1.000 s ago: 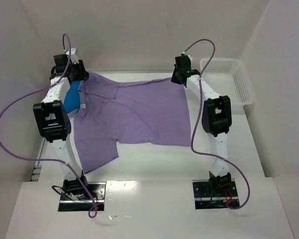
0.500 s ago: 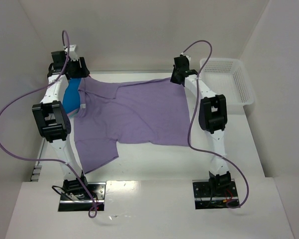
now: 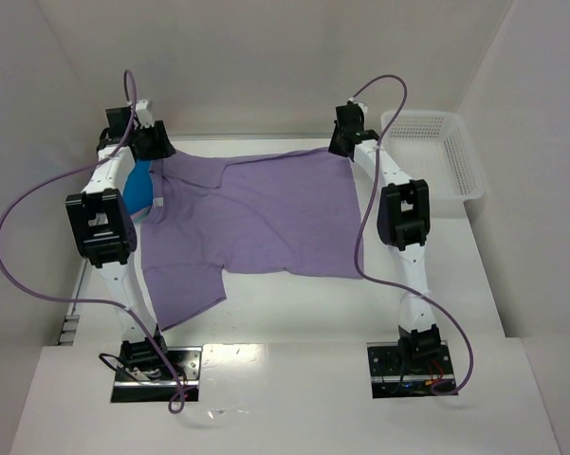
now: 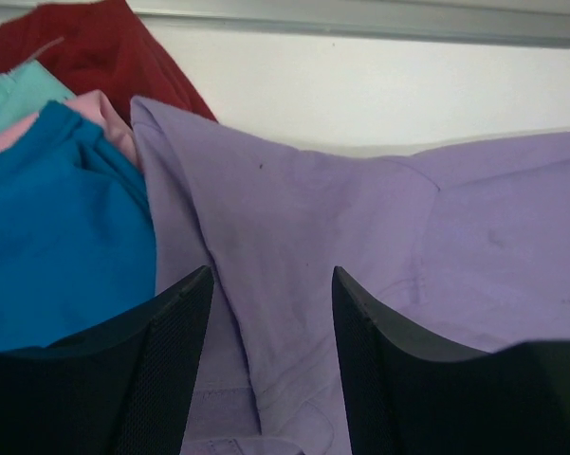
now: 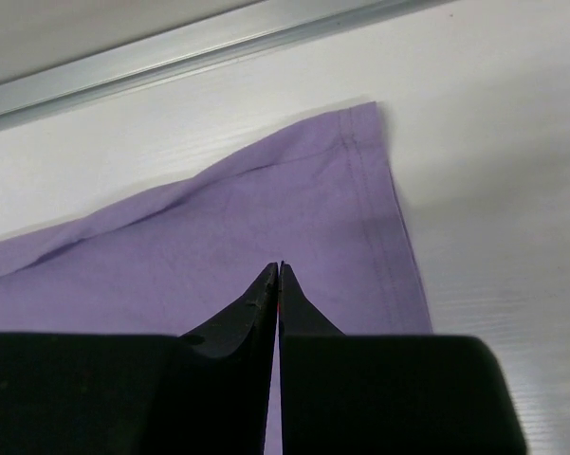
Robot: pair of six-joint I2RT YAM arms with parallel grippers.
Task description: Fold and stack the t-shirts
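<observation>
The lavender t-shirt (image 3: 266,213) lies spread on the white table (image 3: 294,313). The left gripper (image 4: 270,277) stands released over its far left corner, beside the folded blue t-shirt (image 4: 57,237). The right gripper (image 5: 279,270) is clenched at the far right corner; if it pinches cloth, I cannot tell.

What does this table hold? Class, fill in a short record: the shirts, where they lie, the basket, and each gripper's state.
purple shirt: spread flat across the table, not yet folded
pile at far left: blue shirt, pink shirt, red shirt, mint cloth
basket: white, far right
left gripper: open, over the purple shirt beside the pile
right gripper: shut, at the purple shirt's far right corner; pinch unclear
</observation>
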